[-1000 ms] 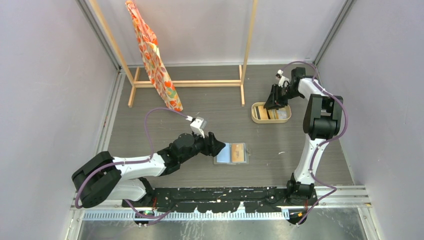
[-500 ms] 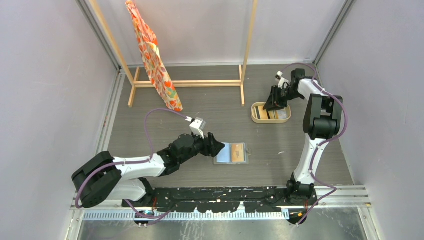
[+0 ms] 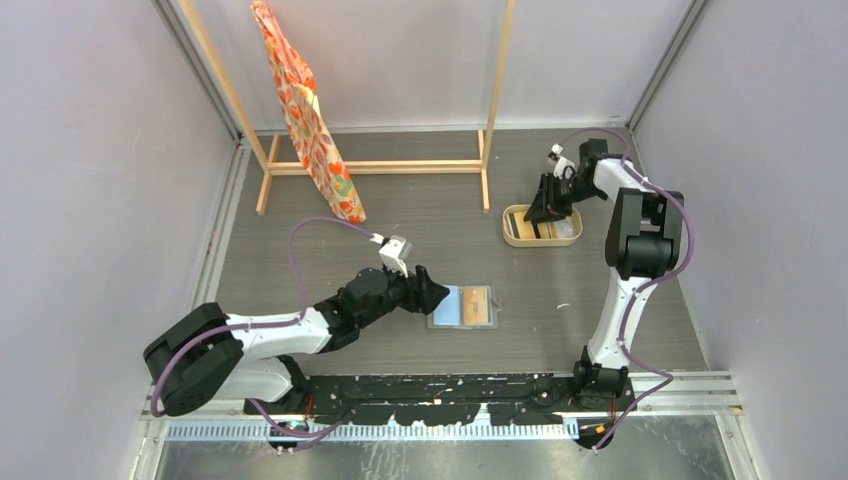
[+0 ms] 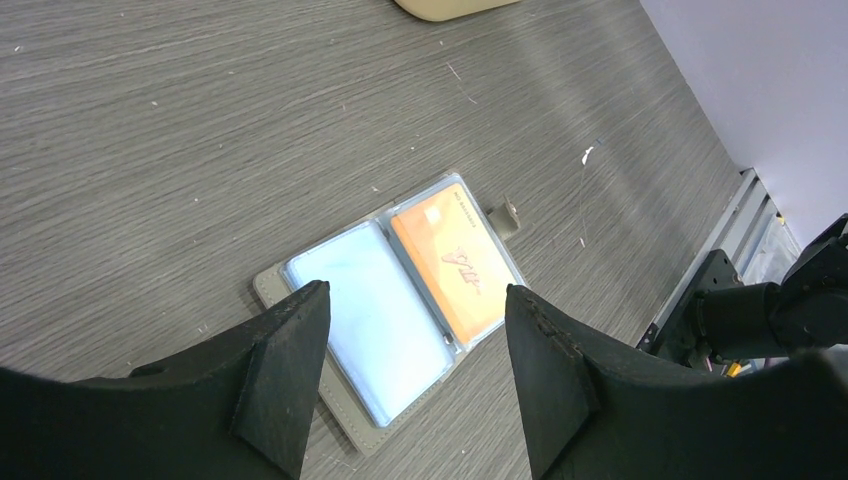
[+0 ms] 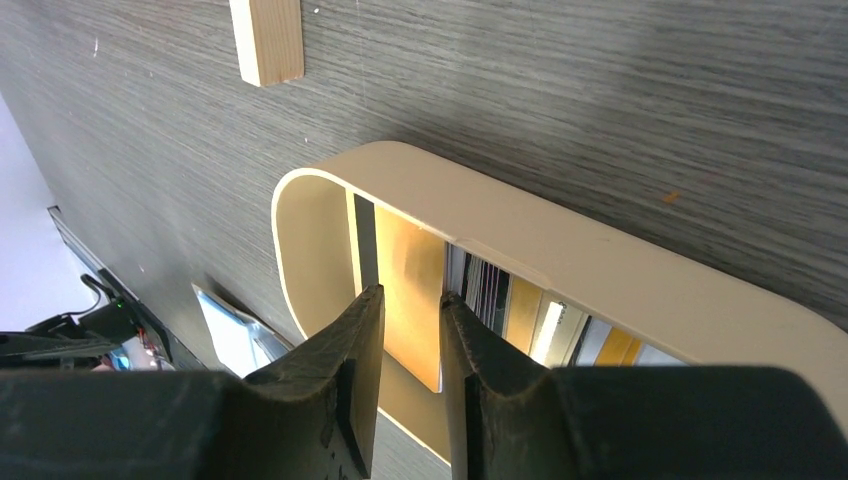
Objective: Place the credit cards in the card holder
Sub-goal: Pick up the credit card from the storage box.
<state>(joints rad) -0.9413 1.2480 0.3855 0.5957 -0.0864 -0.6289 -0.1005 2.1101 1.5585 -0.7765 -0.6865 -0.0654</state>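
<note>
The grey card holder (image 3: 463, 307) lies open on the table's middle, and in the left wrist view (image 4: 340, 405) it shows a pale blue card in its left sleeve. An orange card (image 4: 458, 265) sits in its right sleeve. My left gripper (image 3: 438, 295) is open and empty, its jaws spread just above the holder's left half (image 4: 416, 291). My right gripper (image 3: 546, 210) hovers over the oval beige tray (image 3: 512, 238). Its jaws (image 5: 410, 292) stand narrowly apart over a gold card with a dark stripe (image 5: 412, 255) lying in the tray (image 5: 500, 215), not gripping it. Several more cards (image 5: 520, 310) lie beside it.
A wooden rack (image 3: 380, 167) with an orange patterned cloth (image 3: 305, 110) stands at the back left; one rack foot (image 5: 267, 40) is close to the tray. The tray's edge shows at the top of the left wrist view (image 4: 450, 6). Black rails (image 3: 450, 390) run along the near edge.
My right gripper has shifted slightly left and to the front over the tray. The left arm and the card holder have not moved.
</note>
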